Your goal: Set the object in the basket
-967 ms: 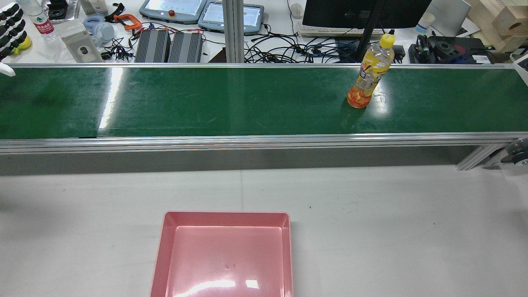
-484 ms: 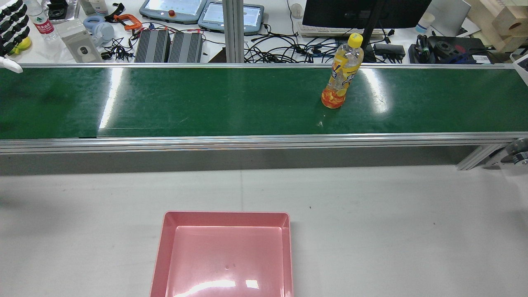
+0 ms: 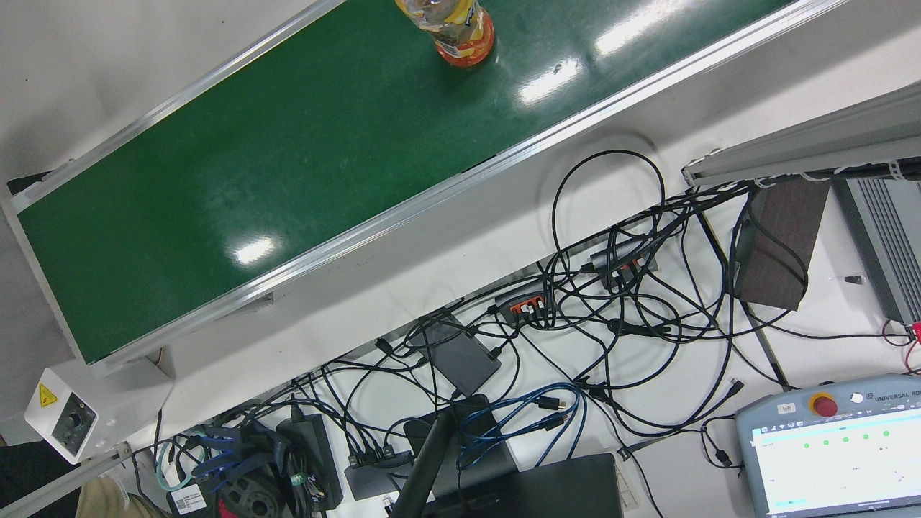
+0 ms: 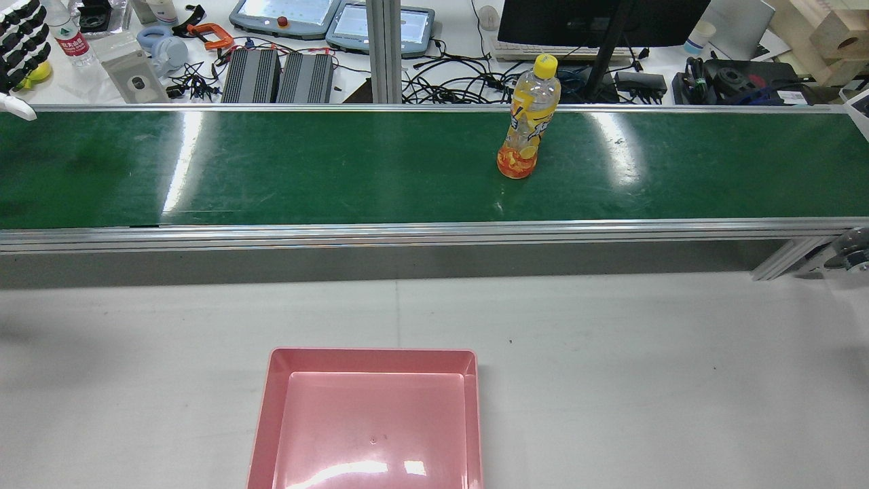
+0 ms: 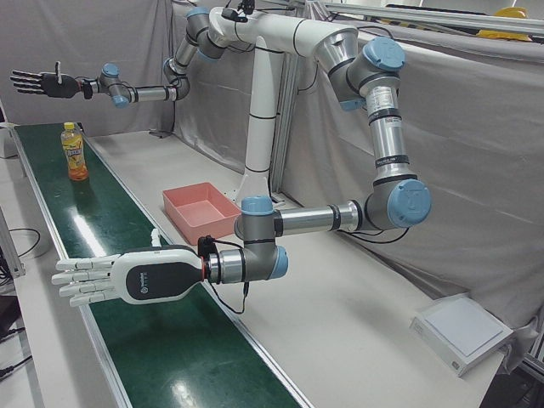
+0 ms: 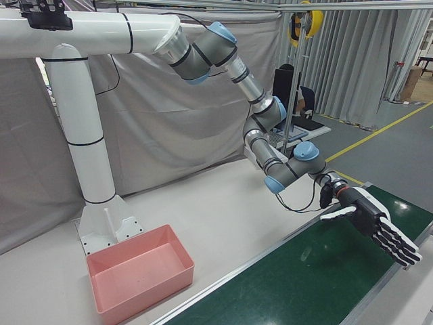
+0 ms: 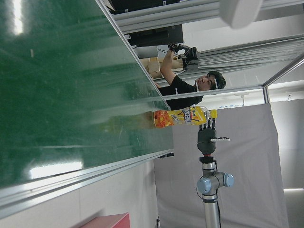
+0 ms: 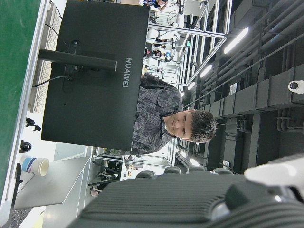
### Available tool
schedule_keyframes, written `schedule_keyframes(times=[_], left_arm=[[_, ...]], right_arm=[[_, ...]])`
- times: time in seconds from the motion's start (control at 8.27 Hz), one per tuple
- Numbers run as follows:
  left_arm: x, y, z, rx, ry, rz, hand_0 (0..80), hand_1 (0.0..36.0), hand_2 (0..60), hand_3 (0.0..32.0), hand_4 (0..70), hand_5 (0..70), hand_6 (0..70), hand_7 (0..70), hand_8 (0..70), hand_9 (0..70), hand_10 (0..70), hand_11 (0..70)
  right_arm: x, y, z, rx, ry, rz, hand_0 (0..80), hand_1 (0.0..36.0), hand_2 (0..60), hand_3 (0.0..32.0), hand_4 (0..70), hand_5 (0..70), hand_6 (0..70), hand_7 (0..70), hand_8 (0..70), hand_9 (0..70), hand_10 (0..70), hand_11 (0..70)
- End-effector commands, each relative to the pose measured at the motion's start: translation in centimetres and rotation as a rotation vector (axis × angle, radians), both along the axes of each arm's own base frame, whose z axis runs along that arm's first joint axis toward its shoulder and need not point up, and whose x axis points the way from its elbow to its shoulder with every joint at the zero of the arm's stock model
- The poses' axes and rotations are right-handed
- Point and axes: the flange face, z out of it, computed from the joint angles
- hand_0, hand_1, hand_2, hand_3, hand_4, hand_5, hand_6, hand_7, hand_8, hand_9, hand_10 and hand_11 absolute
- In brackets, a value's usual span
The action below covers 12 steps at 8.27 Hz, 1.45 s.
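Note:
An orange-and-yellow drink bottle with a yellow cap stands upright on the green conveyor belt, right of centre. It also shows in the front view, the left-front view and the left hand view. The empty pink basket sits on the white table in front of the belt. My left hand is open above the belt's left end, far from the bottle; its fingers show at the rear view's edge. My right hand is open, raised beyond the bottle.
Behind the belt is a bench with teach pendants, power bricks, cables and a monitor. A control box sits at the belt's end. The basket stands near the arm pedestal. People stand beyond the bench.
The bottle has travelled left along the belt, still upright. My left hand's fingers have risen slightly at the rear view's left edge. The basket has not moved.

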Motion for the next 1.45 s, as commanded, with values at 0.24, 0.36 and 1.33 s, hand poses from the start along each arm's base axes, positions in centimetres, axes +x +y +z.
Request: schedule_keyframes(times=[0.24, 0.36, 1.33], left_arm=[[8.0, -0.4, -3.5, 0.022, 0.01, 0.105, 69.0, 14.0, 0.0, 0.0, 0.0, 5.6, 0.0, 0.0, 0.0, 0.0, 0.0, 0.0], [8.0, -0.5, -3.4, 0.02, 0.009, 0.106, 61.5, 11.8, 0.0, 0.0, 0.0, 3.8, 0.0, 0.0, 0.0, 0.0, 0.0, 0.0], [9.5, 0.7, -7.5, 0.016, 0.003, 0.023, 62.9, 12.4, 0.0, 0.0, 0.0, 3.4, 0.0, 0.0, 0.0, 0.0, 0.0, 0.0]], right_arm=[[0.0, 0.0, 0.0, 0.0, 0.001, 0.0, 0.0, 0.0, 0.0, 0.0, 0.0, 0.0, 0.0, 0.0, 0.0, 0.0, 0.0, 0.0], [0.0, 0.0, 0.0, 0.0, 0.0, 0.0, 0.0, 0.0, 0.0, 0.0, 0.0, 0.0, 0.0, 0.0, 0.0, 0.0, 0.0, 0.0], [0.0, 0.0, -0.1, 0.002, 0.0, 0.0, 0.0, 0.0, 0.0, 0.0, 0.0, 0.0, 0.0, 0.0, 0.0, 0.0, 0.0, 0.0]])
